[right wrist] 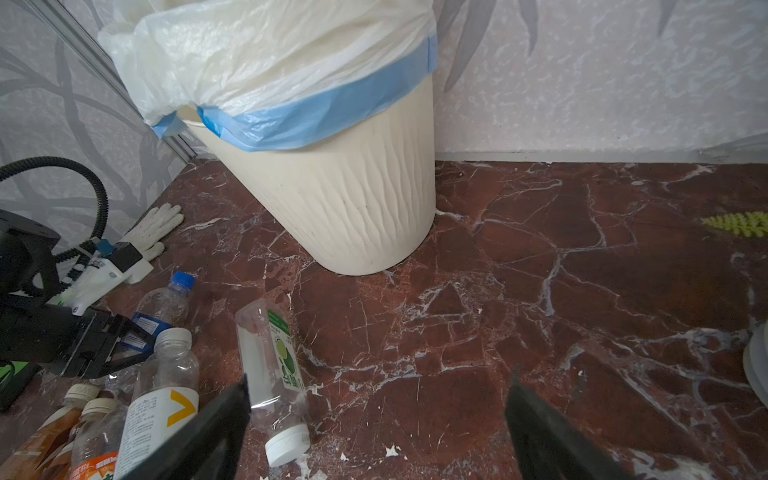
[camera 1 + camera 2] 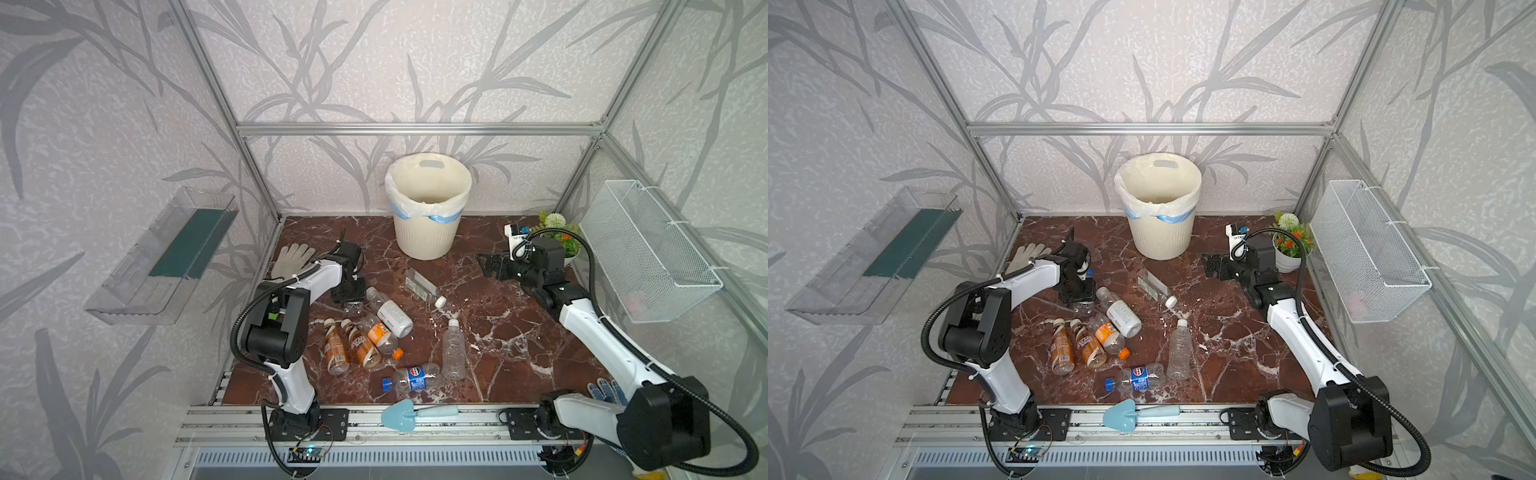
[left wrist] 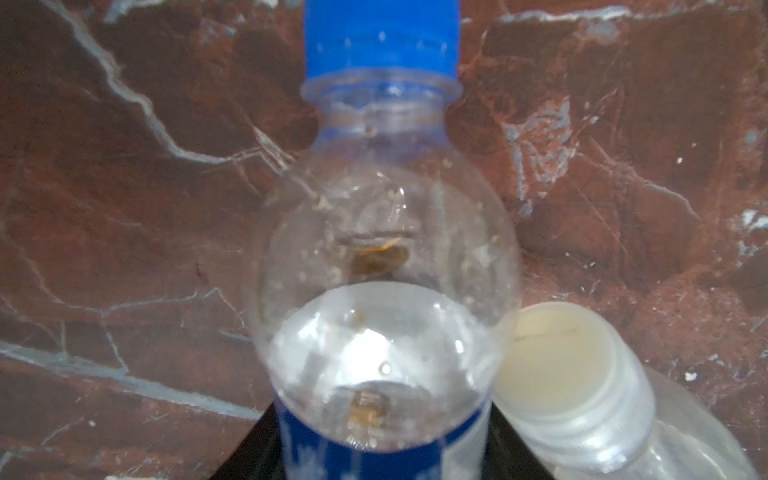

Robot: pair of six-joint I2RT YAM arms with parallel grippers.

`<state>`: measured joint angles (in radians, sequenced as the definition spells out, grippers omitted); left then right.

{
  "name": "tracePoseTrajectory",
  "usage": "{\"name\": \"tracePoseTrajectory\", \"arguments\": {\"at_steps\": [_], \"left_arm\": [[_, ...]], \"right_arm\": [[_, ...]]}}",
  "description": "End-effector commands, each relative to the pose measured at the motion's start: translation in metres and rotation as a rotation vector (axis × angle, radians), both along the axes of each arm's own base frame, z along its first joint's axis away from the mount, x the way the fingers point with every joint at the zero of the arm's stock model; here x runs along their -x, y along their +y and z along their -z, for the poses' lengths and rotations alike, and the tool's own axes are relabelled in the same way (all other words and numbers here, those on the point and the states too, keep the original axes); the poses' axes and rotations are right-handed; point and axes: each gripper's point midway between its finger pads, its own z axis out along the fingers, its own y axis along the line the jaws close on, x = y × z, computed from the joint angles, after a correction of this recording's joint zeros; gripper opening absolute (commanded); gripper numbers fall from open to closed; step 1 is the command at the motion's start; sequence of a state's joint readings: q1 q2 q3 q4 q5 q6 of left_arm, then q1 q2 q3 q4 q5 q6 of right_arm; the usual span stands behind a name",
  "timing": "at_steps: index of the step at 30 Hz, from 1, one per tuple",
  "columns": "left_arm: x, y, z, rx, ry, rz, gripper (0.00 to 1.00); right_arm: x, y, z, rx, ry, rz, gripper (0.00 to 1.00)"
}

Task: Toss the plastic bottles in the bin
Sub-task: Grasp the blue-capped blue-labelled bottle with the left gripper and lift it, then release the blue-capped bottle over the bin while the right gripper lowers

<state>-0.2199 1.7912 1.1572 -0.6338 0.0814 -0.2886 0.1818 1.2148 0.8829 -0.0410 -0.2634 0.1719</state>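
On the left we see the left gripper [image 2: 353, 296] down at the worktop [image 2: 519, 332], clenched on a blue-capped bottle [image 3: 386, 232]. In the left wrist view its black fingers [image 3: 253, 457] lie against both sides of the blue label. The bottle's cap points away from the camera. The neck of a white-labelled bottle [image 1: 162, 399] lies just beside that grip; we cannot tell whether the two bottles touch.

Toward the front edge more bottles lie flat:
- a pair of brown-labelled bottles [image 2: 336, 353] side by side
- an orange-capped bottle [image 2: 380, 336]
- a blue-labelled bottle [image 2: 411, 378]
- a clear unlabelled bottle [image 2: 453, 349]

The bin [image 2: 428, 237] stands upright at the back of the worktop by the rear wall, between the two arms and apart from every bottle.

Further right, the right gripper [image 1: 378, 436] hangs over the worktop with its fingers spread wide, grasping nothing. A green-labelled bottle [image 1: 274, 365] lies on the worktop, well away from those fingers
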Motion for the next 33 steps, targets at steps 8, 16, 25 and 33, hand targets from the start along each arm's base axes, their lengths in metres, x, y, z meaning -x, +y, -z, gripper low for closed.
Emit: {"name": "tracePoseTrajectory", "arguments": {"at_steps": [8, 16, 25, 33], "left_arm": [[-0.017, 0.008, -0.054, 0.032, -0.184, -0.055, 0.48], [-0.027, 0.006, -0.18, 0.118, -0.603, -0.042, 0.5], [0.017, 0.002, -0.36, 0.262, -1.247, 0.058, 0.51], [0.004, -0.072, -0.519, 0.455, -1.546, 0.314, 0.5]], "right_arm": [[-0.005, 0.001, 0.002, -0.019, 0.007, -0.002, 0.95], [-0.002, 0.004, 0.025, 0.007, 0.076, -0.001, 0.92], [0.008, 0.03, 0.049, 0.065, 0.154, -0.064, 0.91], [0.011, 0.052, 0.035, 0.059, 0.117, -0.092, 0.91]]}}
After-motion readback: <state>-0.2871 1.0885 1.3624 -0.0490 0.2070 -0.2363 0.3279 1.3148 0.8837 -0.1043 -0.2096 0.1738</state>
